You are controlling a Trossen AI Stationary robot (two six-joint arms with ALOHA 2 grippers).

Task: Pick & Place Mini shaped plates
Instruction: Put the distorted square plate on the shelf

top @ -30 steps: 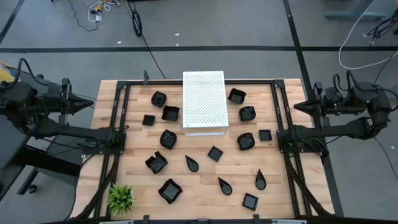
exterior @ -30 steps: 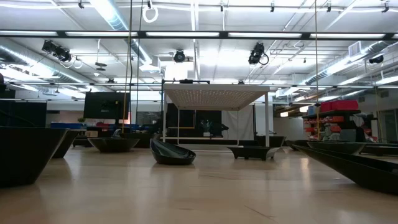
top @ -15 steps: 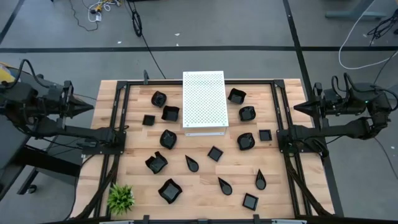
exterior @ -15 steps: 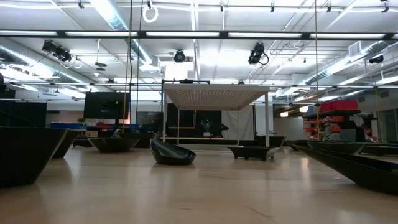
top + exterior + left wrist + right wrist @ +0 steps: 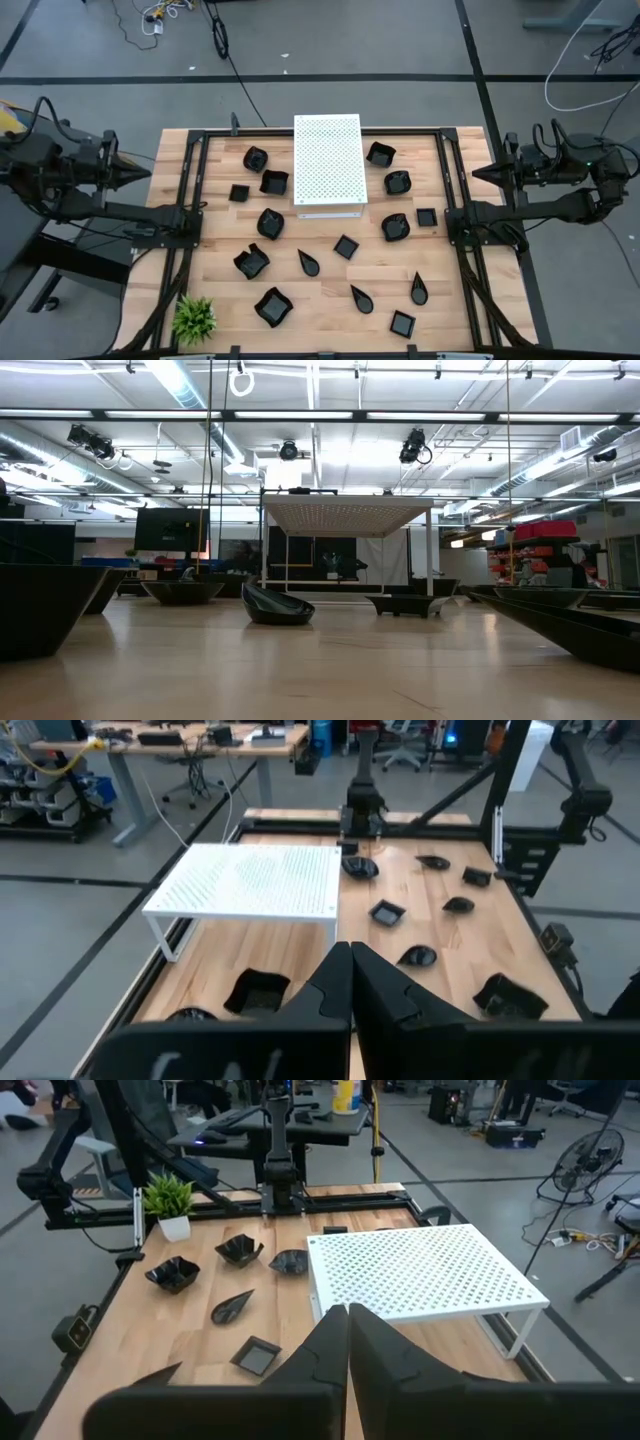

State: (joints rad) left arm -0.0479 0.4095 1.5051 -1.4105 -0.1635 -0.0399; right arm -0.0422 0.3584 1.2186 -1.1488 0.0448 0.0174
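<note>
Mini shaped plates point(image 5: 271, 223) lie scattered and untouched, with both hands parked shut off the worktop's sides.

The small glossy black dishes are spread loosely over the wooden worktop point(image 5: 330, 275), mostly through the middle and lower part of the high view, flanking and below the white perforated board point(image 5: 327, 165) at upper centre; none sits on the board, which reads as the likely drop-off since it is raised on legs and kept bare. A small green plant point(image 5: 194, 318) stands at the lower left corner, apart from the dishes. The left hand point(image 5: 140, 169) points inward from the left edge, fingers pressed together on nothing; the right hand point(image 5: 482, 173) mirrors it at the right edge, likewise closed and empty. Both hang well apart from any dish, so I judge picking has not yet begun.
</note>
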